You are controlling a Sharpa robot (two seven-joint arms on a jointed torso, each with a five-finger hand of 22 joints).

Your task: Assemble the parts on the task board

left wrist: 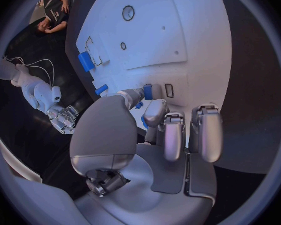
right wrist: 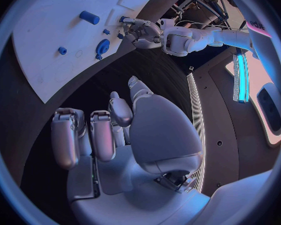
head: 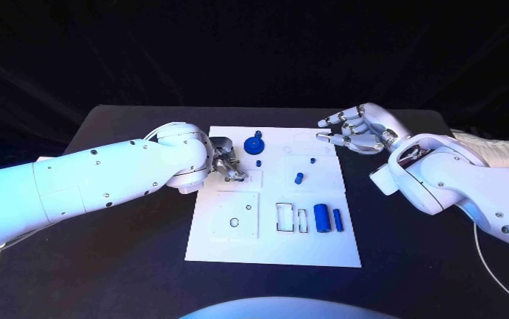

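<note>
The white task board (head: 228, 234) lies in the middle of the black table. My left hand (head: 225, 163) is low over the board's left part. It pinches a small blue part (left wrist: 148, 91) between thumb and finger beside a small slot (left wrist: 169, 90). My right hand (head: 355, 131) hovers off the board's far right corner, fingers apart and slightly curled, holding nothing. A round blue knob (head: 254, 144) stands near the far edge, with a small blue peg (head: 259, 163) just in front of it. A short blue piece (head: 299, 178) lies mid-board. A blue cylinder (head: 321, 218) and a blue bar (head: 337, 220) lie near the right edge.
Rectangular slots (head: 285, 217) sit left of the blue cylinder, and a small ring hole (head: 235, 223) marks the board's near left panel. Black table (head: 117, 260) surrounds the board on all sides. My left forearm (head: 95, 179) crosses the table's left side.
</note>
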